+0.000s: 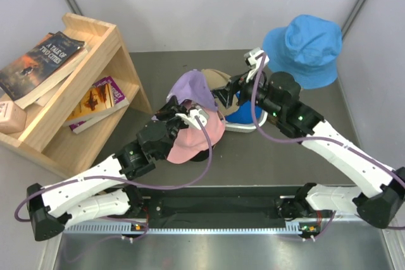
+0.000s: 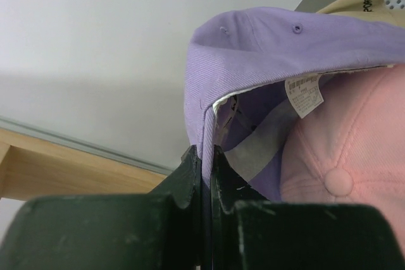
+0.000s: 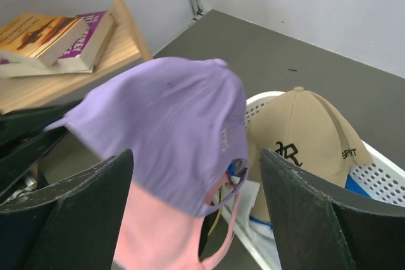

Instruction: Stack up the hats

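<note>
Left hand (image 2: 207, 156), clenched on the lavender cap (image 2: 278, 49) draped just above the pink cap (image 2: 354, 150), could drag it askew, since the right hand (image 3: 196, 175) gapes released.

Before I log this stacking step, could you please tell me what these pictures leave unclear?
- Top view: the royal blue cap and tan cap sit mostly behind the right pincer and the lavender cap.
- Left wrist view: the pink cap is cut off by the right edge; the left pincer blocks everything below.
- Right wrist view: the tan cap's logo is partly legible; the book titles are too blurred to read.
</note>
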Tool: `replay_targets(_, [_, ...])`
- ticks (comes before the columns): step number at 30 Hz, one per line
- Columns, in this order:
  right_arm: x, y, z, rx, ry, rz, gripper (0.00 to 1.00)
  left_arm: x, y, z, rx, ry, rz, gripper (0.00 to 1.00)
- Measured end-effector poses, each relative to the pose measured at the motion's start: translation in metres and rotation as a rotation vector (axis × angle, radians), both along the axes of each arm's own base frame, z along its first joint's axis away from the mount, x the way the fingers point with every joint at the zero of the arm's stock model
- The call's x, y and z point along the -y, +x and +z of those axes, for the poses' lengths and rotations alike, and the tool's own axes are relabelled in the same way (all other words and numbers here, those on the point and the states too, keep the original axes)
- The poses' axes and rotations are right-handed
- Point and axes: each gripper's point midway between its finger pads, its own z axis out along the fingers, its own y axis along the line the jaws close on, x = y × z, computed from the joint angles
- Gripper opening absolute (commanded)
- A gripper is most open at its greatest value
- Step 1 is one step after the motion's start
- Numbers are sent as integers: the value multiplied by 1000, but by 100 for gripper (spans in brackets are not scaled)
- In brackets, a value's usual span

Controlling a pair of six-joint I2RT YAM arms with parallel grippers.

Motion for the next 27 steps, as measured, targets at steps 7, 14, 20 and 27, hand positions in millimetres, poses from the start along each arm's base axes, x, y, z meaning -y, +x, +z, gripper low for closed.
replay_targets(7, [-12, 31, -13, -43, 57, 95, 76, -3, -11, -2, -22, 3, -36, 0])
replay_targets(14, [-33, 29, -33, -59, 33, 228, 72, -9, -18, -4, -29, 10, -56, 0])
replay_targets(20, [-45, 35, -65, -102, -19, 278, 68, -14, -22, -6, -23, 0, -66, 0])
replay_targets(27, [-54, 34, -78, -110, -46, 327, 51, -15, -24, -7, -23, -1, -72, 0])
